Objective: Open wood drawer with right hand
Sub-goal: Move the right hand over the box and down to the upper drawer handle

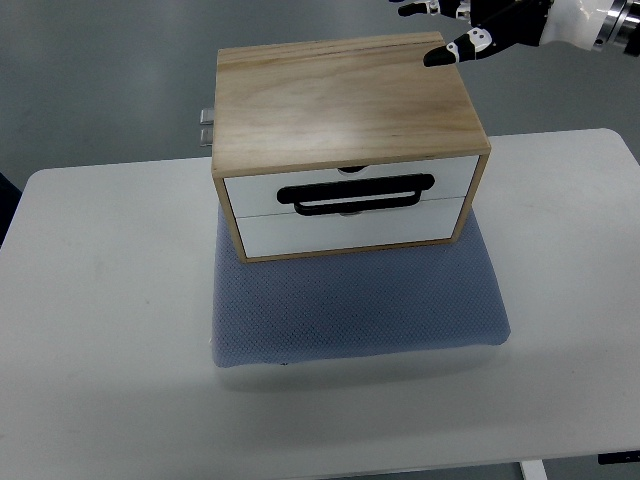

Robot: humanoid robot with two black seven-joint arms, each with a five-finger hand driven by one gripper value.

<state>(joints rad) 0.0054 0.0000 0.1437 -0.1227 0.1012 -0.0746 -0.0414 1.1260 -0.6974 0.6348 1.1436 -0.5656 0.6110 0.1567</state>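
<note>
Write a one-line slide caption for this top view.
Right hand hovers above the wooden box's back corner; both white drawers shut, black handle untouched, box on blue mat.

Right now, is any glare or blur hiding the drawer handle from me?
Top view: soft glare only on the wooden drawer box's top; the black loop handle is sharp and unshaded; the right hand at the top edge is slightly soft, partly cropped.
</note>
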